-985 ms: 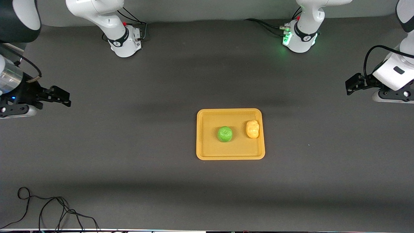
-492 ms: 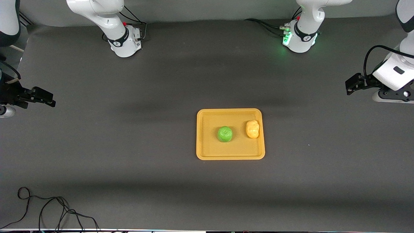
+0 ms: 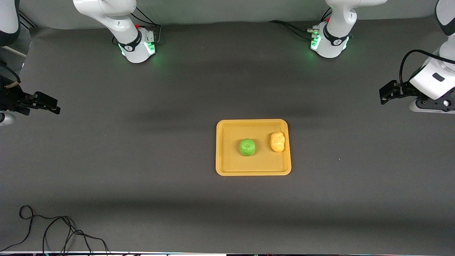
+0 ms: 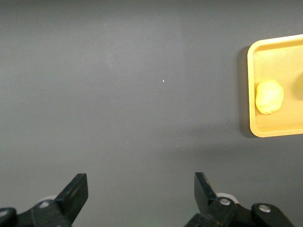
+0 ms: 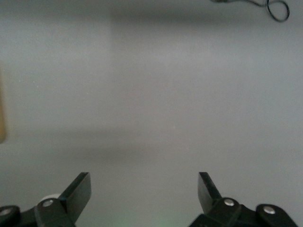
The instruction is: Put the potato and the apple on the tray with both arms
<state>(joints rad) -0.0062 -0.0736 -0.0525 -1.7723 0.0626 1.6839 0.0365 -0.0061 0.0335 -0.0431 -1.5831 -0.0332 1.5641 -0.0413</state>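
Observation:
The orange-yellow tray (image 3: 227, 169) lies at the table's middle. The green apple (image 3: 247, 147) sits in it, and the yellow potato (image 3: 277, 141) sits in it beside the apple, toward the left arm's end. My left gripper (image 3: 385, 93) is open and empty, over the table's edge at the left arm's end. Its wrist view shows the gripper (image 4: 141, 185), the tray's corner (image 4: 253, 130) and the potato (image 4: 269, 96). My right gripper (image 3: 48, 103) is open and empty, over the table's edge at the right arm's end, and also shows in its wrist view (image 5: 143, 184).
A loose black cable (image 3: 53, 231) lies at the table's corner nearest the front camera, at the right arm's end; it also shows in the right wrist view (image 5: 277, 9). Both arm bases (image 3: 137, 46) (image 3: 328, 44) glow green.
My right gripper has drawn back from over the table to its edge at the right arm's end. The right arm's base light has turned green. The left arm has not moved.

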